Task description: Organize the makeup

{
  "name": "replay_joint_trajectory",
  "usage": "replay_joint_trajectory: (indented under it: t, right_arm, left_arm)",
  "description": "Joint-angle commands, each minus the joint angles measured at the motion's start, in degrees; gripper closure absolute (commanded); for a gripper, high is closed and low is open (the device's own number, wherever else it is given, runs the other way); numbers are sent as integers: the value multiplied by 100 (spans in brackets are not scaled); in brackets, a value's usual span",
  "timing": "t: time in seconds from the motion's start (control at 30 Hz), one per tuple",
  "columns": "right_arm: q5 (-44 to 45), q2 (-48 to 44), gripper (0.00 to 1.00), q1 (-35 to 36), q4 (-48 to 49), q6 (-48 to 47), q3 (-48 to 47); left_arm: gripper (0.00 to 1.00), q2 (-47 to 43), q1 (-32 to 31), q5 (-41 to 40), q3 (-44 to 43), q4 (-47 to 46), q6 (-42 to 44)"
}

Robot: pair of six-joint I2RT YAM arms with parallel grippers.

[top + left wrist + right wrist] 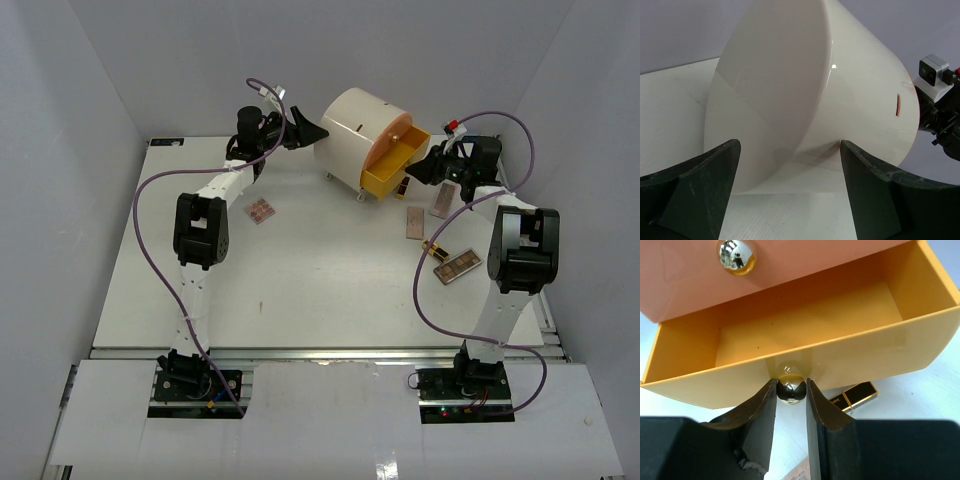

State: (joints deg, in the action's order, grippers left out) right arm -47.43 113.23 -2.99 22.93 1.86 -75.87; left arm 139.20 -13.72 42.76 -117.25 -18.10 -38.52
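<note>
My right gripper (791, 390) is shut on the shiny round knob (791, 388) of the yellow drawer (805, 325), which is pulled out of the cream round box (358, 138) and is empty. A black-and-gold lipstick tube (854, 396) lies on the table under the drawer. Flat palettes lie on the table: one at the left (261, 211), and three at the right (445, 198) (414, 222) (457, 265). My left gripper (790, 165) is open and empty, close to the left side of the cream box (805, 90). No sponges are in view.
A second, pink drawer (715, 280) with its own knob (736, 255) sits shut above the open one. White walls enclose the table on three sides. The right arm (520, 250) stands over the palettes at the right.
</note>
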Motion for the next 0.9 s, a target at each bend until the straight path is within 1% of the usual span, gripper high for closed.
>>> replay_joint_trajectory:
  t: [0.0, 0.13, 0.57, 0.63, 0.77, 0.87]
  right_arm:
    - [-56, -387, 72, -100, -91, -150, 226]
    - [-19, -559, 72, -119, -184, -325, 366]
    - [31, -848, 71, -272, -300, -344, 591]
    - [17, -871, 65, -272, -334, -344, 591]
    - [31, -968, 46, -272, -394, -344, 617]
    - [132, -1172, 35, -272, -444, -418, 744]
  left_arm:
    - [9, -365, 9, -113, -24, -40, -3]
    - [9, -438, 23, -147, -52, 45, 57]
    - [9, -685, 98, -181, 53, 123, 64]
    - [9, -720, 118, -195, 56, 147, 72]
    - [8, -935, 149, -301, 174, 227, 116]
    - [5, -1272, 232, -470, 470, 208, 181]
